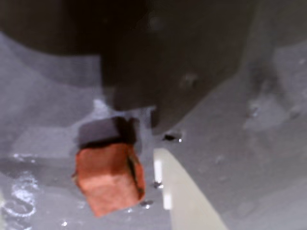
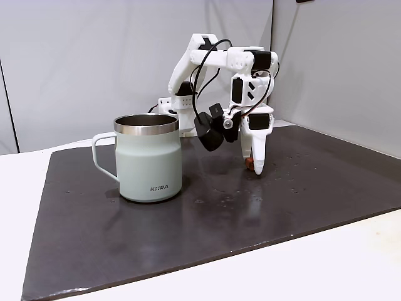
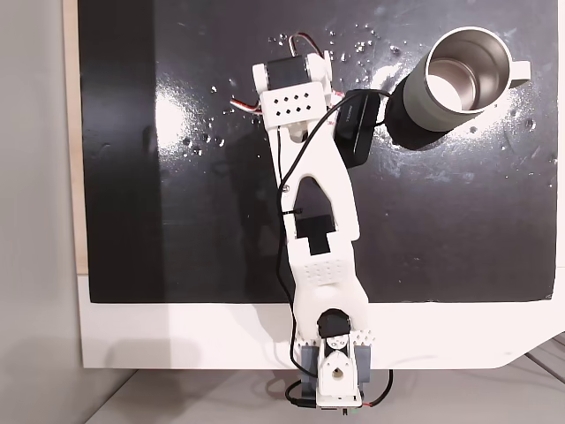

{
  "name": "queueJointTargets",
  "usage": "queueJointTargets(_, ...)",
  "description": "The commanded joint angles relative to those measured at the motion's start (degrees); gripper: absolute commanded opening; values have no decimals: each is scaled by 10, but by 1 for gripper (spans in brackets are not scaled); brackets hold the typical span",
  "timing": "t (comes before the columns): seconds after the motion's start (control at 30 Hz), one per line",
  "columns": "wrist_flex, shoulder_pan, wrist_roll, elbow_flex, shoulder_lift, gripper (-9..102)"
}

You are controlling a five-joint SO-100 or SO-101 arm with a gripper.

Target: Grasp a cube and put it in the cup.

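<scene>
The cube (image 1: 110,178) is a small reddish-brown block lying on the dark mat. In the wrist view it sits just left of one white finger (image 1: 184,196), with a narrow gap between them. In a fixed view my gripper (image 2: 252,165) points straight down at the mat, and the cube (image 2: 249,164) shows as a reddish spot at its tips. The gripper looks open, touching nothing. The cup (image 2: 150,166) is a pale grey-green mug with a steel rim, standing upright to the left of the gripper. From above, the cup (image 3: 413,108) stands at the upper right, and my wrist hides the cube.
A glossy black mat (image 2: 282,207) covers most of the white table (image 2: 326,263). The arm's base (image 3: 331,371) is clamped at the near table edge. The black wrist camera (image 2: 209,133) hangs between the gripper and the cup. Grey wall panels stand behind.
</scene>
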Motion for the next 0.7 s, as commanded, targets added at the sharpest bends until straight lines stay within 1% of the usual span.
queueJointTargets(0.0, 9, -1, -6, -40, 0, 32)
queueJointTargets(0.13, 11, -1, -6, -42, -7, 24)
queueJointTargets(0.33, 14, -3, -1, -42, -10, 7)
queueJointTargets(0.67, 20, -7, 5, -42, 0, 1)
